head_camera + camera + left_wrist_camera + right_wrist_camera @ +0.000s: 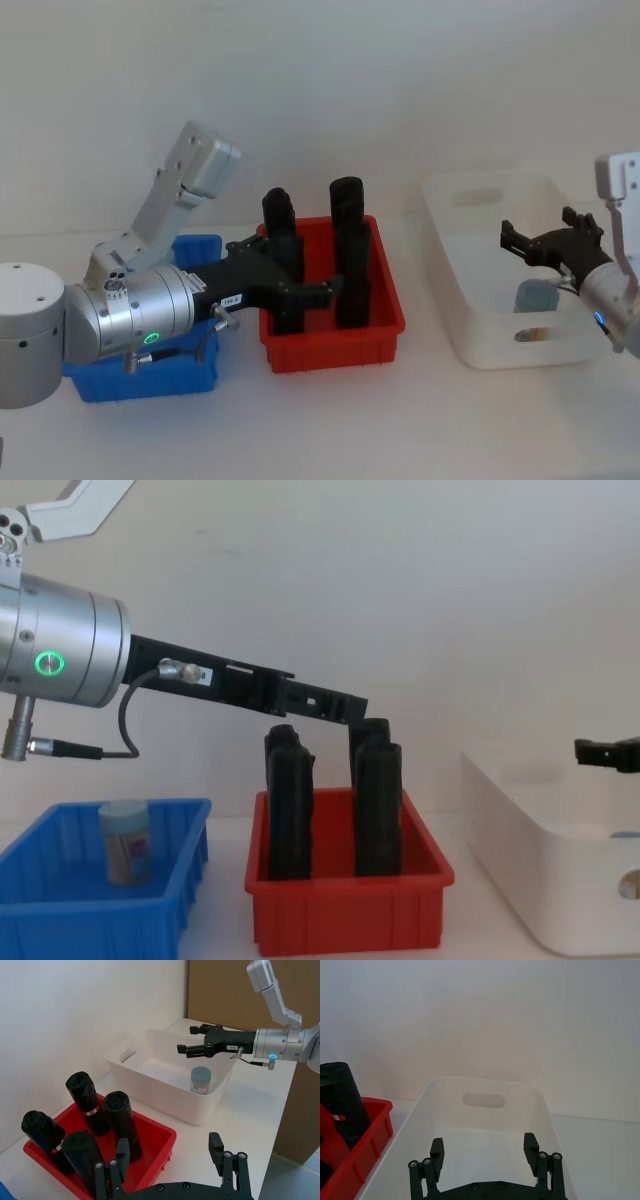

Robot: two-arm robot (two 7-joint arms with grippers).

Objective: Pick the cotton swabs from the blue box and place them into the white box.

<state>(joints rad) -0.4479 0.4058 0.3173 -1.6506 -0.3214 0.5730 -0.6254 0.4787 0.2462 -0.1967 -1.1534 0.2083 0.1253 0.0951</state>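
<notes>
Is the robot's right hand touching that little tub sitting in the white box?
Apart. The left wrist view shows the open right hand hovering above the tub, with the white box's inner wall visible between them.

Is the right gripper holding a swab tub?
No, the right gripper has open, empty jaws over the white box; a swab tub stands inside it.

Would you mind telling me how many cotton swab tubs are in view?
2. One cotton swab tub stands in the blue box; the other sits in the white box. The left arm covers part of the blue box, so more may be hidden.
</notes>
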